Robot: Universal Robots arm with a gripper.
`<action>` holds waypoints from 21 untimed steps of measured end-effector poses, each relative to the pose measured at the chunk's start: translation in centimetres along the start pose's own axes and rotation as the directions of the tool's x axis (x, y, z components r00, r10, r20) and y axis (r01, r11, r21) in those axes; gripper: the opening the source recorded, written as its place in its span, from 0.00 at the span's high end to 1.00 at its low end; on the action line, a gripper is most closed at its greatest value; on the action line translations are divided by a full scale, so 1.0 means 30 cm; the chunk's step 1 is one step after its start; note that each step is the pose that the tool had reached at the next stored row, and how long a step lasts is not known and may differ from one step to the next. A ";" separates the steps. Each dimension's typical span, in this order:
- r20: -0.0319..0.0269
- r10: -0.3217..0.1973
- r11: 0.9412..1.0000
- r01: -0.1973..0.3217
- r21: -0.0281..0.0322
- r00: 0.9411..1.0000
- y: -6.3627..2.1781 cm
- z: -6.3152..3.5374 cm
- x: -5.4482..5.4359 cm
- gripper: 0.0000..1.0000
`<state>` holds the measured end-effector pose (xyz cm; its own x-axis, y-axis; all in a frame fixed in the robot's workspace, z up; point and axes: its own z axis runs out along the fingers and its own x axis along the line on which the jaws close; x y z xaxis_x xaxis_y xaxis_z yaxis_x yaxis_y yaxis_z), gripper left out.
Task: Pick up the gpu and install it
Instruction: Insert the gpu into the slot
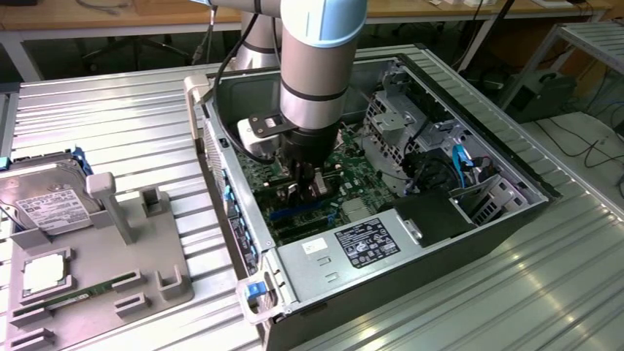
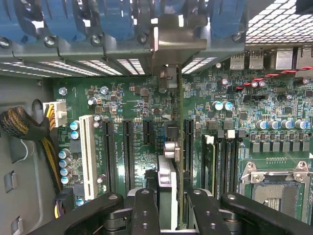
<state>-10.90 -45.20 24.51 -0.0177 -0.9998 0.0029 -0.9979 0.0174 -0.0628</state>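
Inside one case (image 1: 507, 172), fingers (image 2: 203, 208) grip one gpu (image 2: 166, 191).

One gpu (image 2: 180, 161); one hard drive (image 1: 47, 199); one computer case (image 1: 390, 252).

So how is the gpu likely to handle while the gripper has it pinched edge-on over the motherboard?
The gpu looks like a thin rigid board, so it probably stays stiff rather than drooping. Held edge-on between the gripper fingers, it could tilt sideways if pushed off-axis. Its metal bracket likely makes one end heavier, and the motherboard components nearby look fragile.
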 end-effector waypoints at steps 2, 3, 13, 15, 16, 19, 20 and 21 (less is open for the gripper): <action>0.000 0.000 1.000 0.000 0.000 1.000 0.000 0.004 0.000 0.72; -0.001 0.000 1.000 0.000 0.000 1.000 0.000 0.006 0.000 0.72; -0.001 0.000 1.000 0.000 0.000 1.000 0.002 0.008 0.001 0.72; -0.001 0.000 1.000 0.000 0.000 1.000 0.003 0.007 0.001 0.72; -0.001 0.000 1.000 0.000 0.000 1.000 0.003 0.006 0.000 0.72; -0.001 0.000 1.000 0.000 0.000 1.000 0.003 0.004 0.001 0.72; -0.001 0.000 1.000 0.000 0.000 1.000 0.003 0.004 0.001 0.72; -0.001 0.000 1.000 0.000 0.000 1.000 0.004 0.004 0.000 0.72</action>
<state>-11.00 -45.21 24.40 -0.0176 -0.9998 0.0041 -0.9979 0.0173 -0.0630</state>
